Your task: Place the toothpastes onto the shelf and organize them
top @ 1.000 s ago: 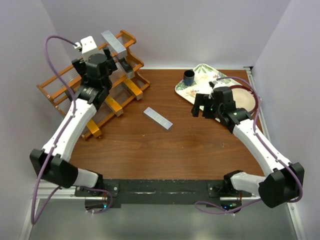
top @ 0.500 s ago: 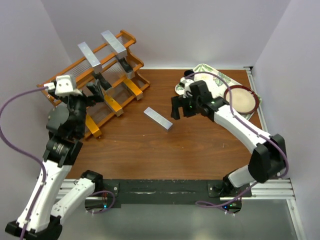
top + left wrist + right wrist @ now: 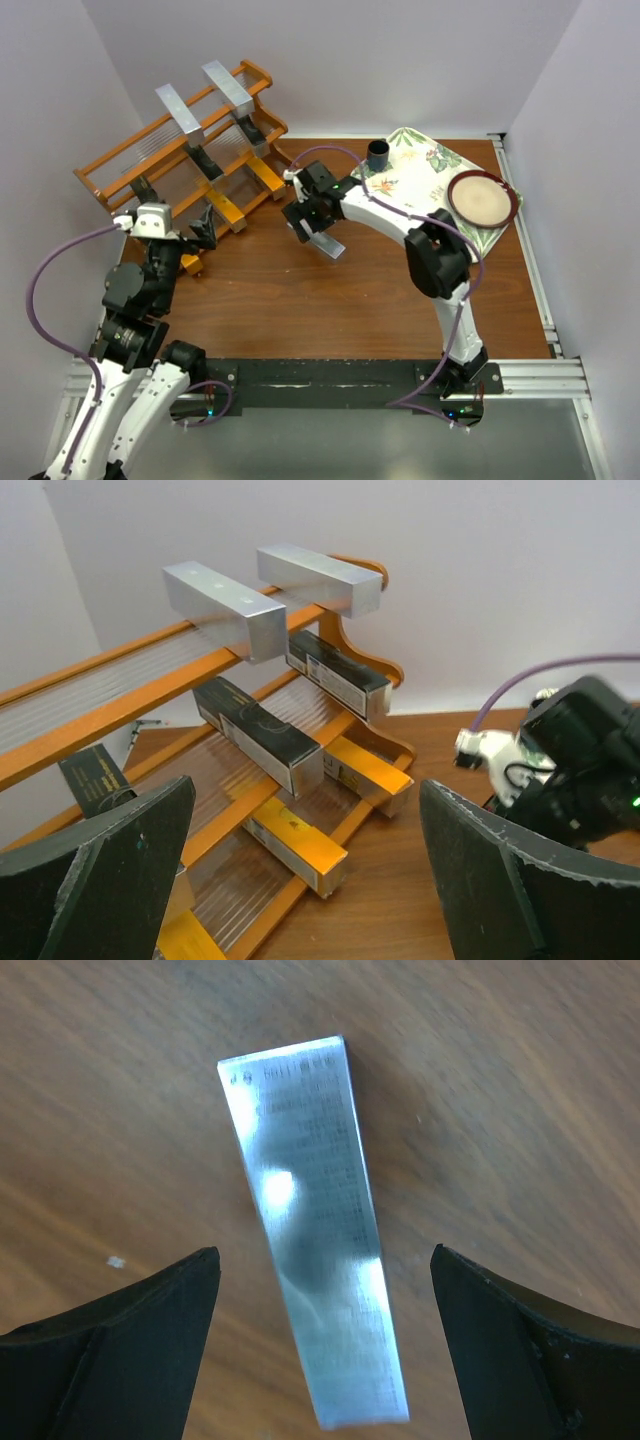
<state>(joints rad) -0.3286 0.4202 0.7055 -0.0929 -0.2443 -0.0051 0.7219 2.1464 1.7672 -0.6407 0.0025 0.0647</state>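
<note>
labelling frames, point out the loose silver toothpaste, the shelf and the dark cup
loose silver toothpaste (image 3: 315, 1230), right wrist view, top face
shelf (image 3: 110, 715), left wrist view, upper orange rail
dark cup (image 3: 378, 156), top external view, body

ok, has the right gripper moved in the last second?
Yes: the right gripper swung left, from beside the floral tray to over the silver toothpaste carton.

L hand (image 3: 308, 790) wide open, L arm (image 3: 128, 312) folded low; R hand (image 3: 323, 1252) open, R arm (image 3: 385, 212) stretched fwd-left.
</note>
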